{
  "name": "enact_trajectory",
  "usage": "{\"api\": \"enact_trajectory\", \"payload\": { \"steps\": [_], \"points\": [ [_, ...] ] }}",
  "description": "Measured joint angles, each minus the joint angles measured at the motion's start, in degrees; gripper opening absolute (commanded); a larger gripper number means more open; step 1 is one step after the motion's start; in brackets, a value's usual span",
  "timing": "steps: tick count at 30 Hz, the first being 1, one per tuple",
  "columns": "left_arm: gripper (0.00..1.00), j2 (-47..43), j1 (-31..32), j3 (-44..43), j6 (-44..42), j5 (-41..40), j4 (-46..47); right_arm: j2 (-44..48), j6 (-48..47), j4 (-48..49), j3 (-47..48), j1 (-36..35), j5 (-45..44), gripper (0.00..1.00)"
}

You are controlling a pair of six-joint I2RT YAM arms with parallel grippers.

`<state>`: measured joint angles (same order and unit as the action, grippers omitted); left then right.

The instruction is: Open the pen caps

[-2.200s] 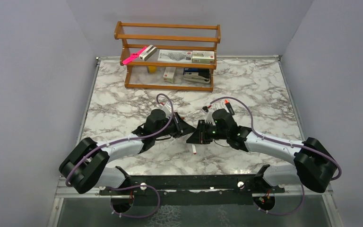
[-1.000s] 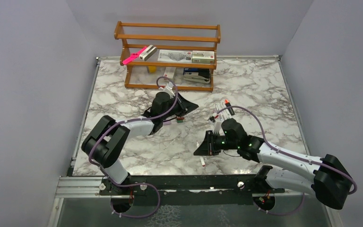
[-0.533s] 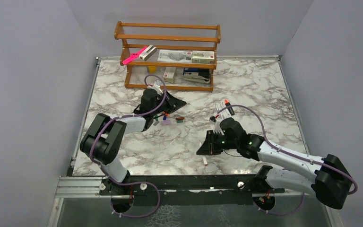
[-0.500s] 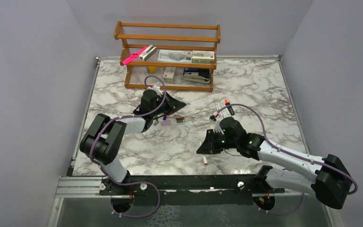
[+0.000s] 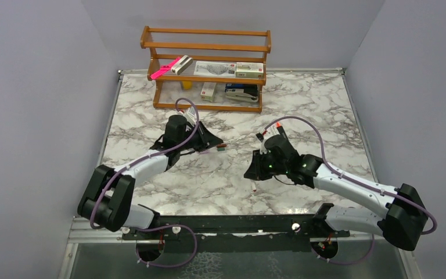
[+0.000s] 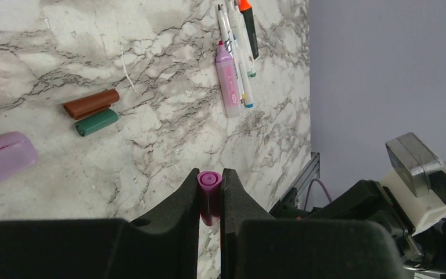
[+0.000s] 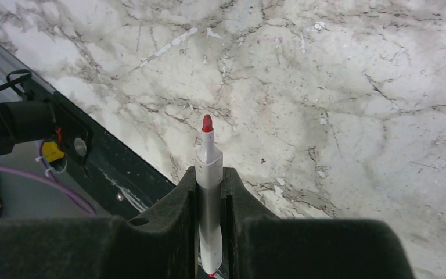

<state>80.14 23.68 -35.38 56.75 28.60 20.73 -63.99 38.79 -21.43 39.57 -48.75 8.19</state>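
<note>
— So, what is sitting closest?

— A black rail (image 5: 226,224) is running along the near edge, carrying both arm bases. Past it the marble table (image 5: 168,186) is stretching away, white with grey veins.

— And the right arm?

— Low over the near half of the stone, the right gripper (image 7: 211,174) is pinching a white marker (image 7: 208,152) between its fingers. The bare red tip is pointing away from the near edge.

— The left?

— Farther out, the left gripper (image 6: 210,174) is squeezing a magenta pen cap (image 6: 209,181) over the middle of the table. A dark red cap (image 6: 92,103) and a green cap (image 6: 96,122) are lying side by side on the marble, perhaps touching. Loose markers (image 6: 235,52) are lying together well to the right of them.

— Behind all that?

— A wooden rack (image 5: 209,46) is standing at the far edge, holding small boxes (image 5: 249,70) and a bright pink item (image 5: 165,68). Plain grey-lilac walls (image 5: 35,87) are closing in the table on three sides.
</note>
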Motion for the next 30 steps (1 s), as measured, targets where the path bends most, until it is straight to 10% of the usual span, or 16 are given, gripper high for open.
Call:
{"api": "enact_trajectory", "payload": {
  "steps": [30],
  "points": [
    [0.00,-12.52,0.00,-3.04,-14.78,-7.67,-26.93,-16.63,-11.87,-7.32,12.09,2.54,-15.19,0.01]
  ]
}}
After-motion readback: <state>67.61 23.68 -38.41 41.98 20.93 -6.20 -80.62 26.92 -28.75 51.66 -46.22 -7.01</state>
